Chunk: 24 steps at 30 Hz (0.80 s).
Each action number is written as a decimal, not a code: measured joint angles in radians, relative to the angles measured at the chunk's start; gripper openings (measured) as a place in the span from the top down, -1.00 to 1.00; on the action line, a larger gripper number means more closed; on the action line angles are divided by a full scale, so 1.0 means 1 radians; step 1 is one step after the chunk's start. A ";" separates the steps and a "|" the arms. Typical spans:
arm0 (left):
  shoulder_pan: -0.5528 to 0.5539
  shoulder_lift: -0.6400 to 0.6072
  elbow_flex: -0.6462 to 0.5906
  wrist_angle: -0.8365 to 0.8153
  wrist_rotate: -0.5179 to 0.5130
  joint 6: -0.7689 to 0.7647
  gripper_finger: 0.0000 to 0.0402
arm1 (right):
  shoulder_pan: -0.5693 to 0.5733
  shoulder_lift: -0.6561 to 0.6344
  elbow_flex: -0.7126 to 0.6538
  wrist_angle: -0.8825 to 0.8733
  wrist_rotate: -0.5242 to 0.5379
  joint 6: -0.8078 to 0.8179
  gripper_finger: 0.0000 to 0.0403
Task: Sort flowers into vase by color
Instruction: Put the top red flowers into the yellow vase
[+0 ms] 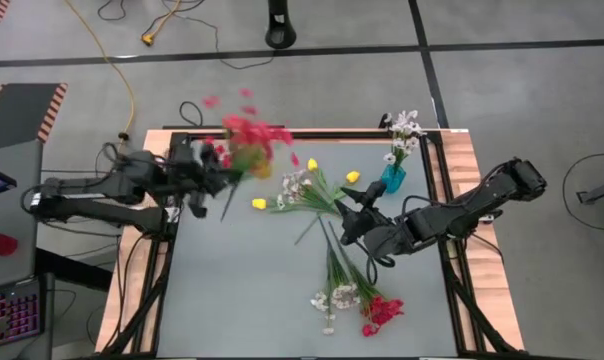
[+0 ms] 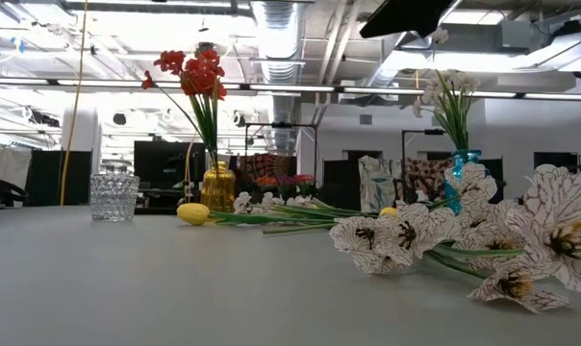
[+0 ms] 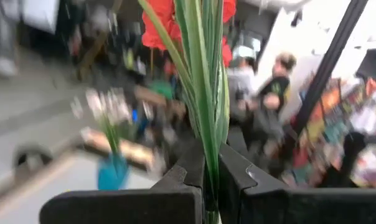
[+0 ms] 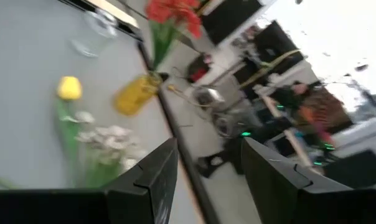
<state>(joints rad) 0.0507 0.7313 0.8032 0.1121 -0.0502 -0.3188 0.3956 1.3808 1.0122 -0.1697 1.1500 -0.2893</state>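
My left gripper (image 1: 214,178) is at the table's far left, shut on a red-blossomed spray (image 1: 252,132), whose blossoms (image 3: 169,22) show above the fingers. In the low view another red spray (image 2: 196,75) stands with its stems in a yellow vase (image 2: 216,187). Yellow buds (image 1: 352,177) and white blossoms (image 1: 294,185) lie on the table on green stems. My right gripper (image 1: 357,215) hovers open over those stems, with nothing between its fingers (image 4: 147,180). White flowers (image 1: 402,130) stand in a teal vase (image 1: 392,180). My left gripper pinches the spray's bundle of green stems (image 3: 208,140) between its two fingers, well below the blossoms. The fingers come in about level from the table's left and lie across the stems. The spray is lifted clear, blossoms up, and its lower stem end (image 1: 225,208) sticks out below.
A second bunch lies near the front edge, with white blossoms (image 1: 337,298) and red blossoms (image 1: 382,312). A clear glass vase (image 2: 113,197) stands left of the yellow one. The table's near left (image 1: 232,290) is bare grey surface. People and furniture show in the room beyond.
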 joint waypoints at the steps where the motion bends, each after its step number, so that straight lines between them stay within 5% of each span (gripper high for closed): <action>1: 0.019 -0.015 0.000 0.019 0.000 0.027 1.00 | -0.009 0.000 0.000 0.000 -0.034 0.015 -0.01; 11: 0.303 -0.034 0.000 0.146 0.111 0.206 1.00 | -0.121 0.000 0.000 0.000 -0.350 0.148 -0.01; 18: 0.625 0.061 0.000 0.391 0.382 0.169 1.00 | -0.183 0.000 0.000 0.001 -0.469 0.170 -0.01; 24: 0.884 0.280 0.000 0.650 0.609 -0.039 1.00 | -0.225 0.001 0.000 0.005 -0.475 0.185 -0.01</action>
<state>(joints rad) 0.9342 1.0113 0.8035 0.7623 0.5590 -0.3575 0.1702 1.3815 1.0122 -0.1650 0.6746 -0.1043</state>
